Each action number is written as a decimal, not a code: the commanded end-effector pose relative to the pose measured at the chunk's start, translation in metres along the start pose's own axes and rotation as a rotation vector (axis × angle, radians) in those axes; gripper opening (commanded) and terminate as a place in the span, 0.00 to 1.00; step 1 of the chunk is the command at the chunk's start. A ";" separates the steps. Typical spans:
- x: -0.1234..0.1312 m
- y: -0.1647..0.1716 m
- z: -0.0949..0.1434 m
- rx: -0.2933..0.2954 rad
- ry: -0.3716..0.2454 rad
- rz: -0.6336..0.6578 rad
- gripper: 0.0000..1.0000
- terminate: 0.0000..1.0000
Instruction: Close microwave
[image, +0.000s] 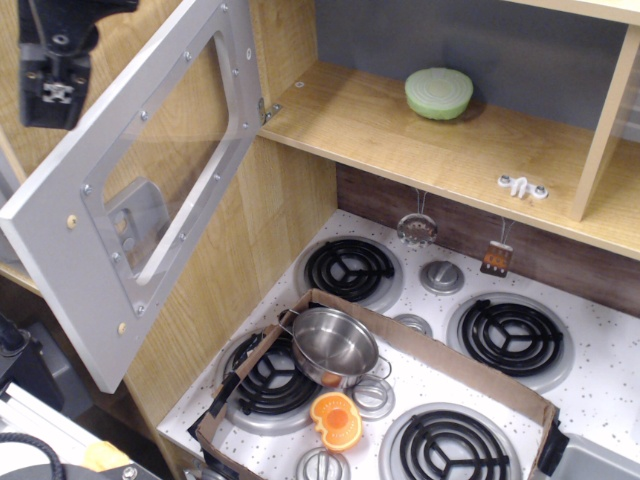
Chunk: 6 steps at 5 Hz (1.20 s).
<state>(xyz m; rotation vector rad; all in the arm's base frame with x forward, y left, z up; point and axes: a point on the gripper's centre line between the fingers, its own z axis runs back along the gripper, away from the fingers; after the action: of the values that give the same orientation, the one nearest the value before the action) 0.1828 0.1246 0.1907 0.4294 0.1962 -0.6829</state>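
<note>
The microwave (400, 140) is a light wood compartment with a grey back wall. Its grey plastic door (105, 290) with a clear window (170, 170) stands wide open, swung out to the left on its hinge (266, 110). A pale green round object (439, 92) lies inside on the wood floor. My black gripper (52, 95) hangs at the top left, beside the door's upper outer edge and apart from it. Its fingers are too dark and cropped to tell whether they are open or shut. The handle and buttons are not visible.
Below is a white speckled stove (600, 400) with black coil burners. A cardboard tray (440, 360) on it holds a steel pot (333, 345) and an orange toy (336, 420). Small utensils (417, 228) hang on the brown back panel. A white hook (523, 186) sits on the shelf edge.
</note>
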 end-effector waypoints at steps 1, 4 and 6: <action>-0.008 0.020 -0.008 0.030 0.019 -0.024 1.00 0.00; 0.028 0.004 -0.056 -0.016 -0.124 0.028 1.00 0.00; 0.096 -0.013 -0.019 0.010 -0.423 0.155 1.00 0.00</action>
<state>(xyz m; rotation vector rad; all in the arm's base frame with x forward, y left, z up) 0.2386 0.0701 0.1183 0.2740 -0.2251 -0.6075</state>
